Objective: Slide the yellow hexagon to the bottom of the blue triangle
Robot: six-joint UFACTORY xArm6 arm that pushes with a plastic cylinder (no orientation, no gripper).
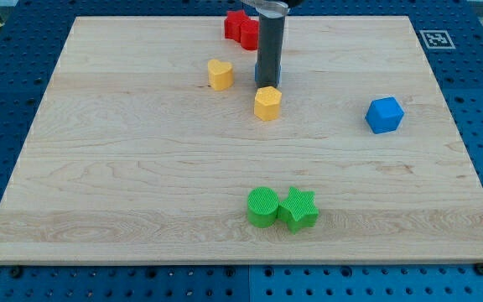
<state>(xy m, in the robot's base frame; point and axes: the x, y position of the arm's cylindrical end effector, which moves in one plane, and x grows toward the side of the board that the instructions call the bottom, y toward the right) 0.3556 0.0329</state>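
The yellow hexagon (267, 103) lies on the wooden board (141, 184) a little above centre. My tip (267, 85) is at the hexagon's top edge, touching or nearly touching it. A sliver of a blue block (277, 74) shows at the rod's right side; the rod hides most of it, so I cannot make out its shape. A blue cube-like block (384, 115) lies well to the right of the hexagon.
A yellow heart (220, 74) lies to the left of the rod. Red blocks (241, 28) sit near the board's top edge, partly behind the rod. A green circle (263, 206) and a green star (298, 209) touch each other near the bottom.
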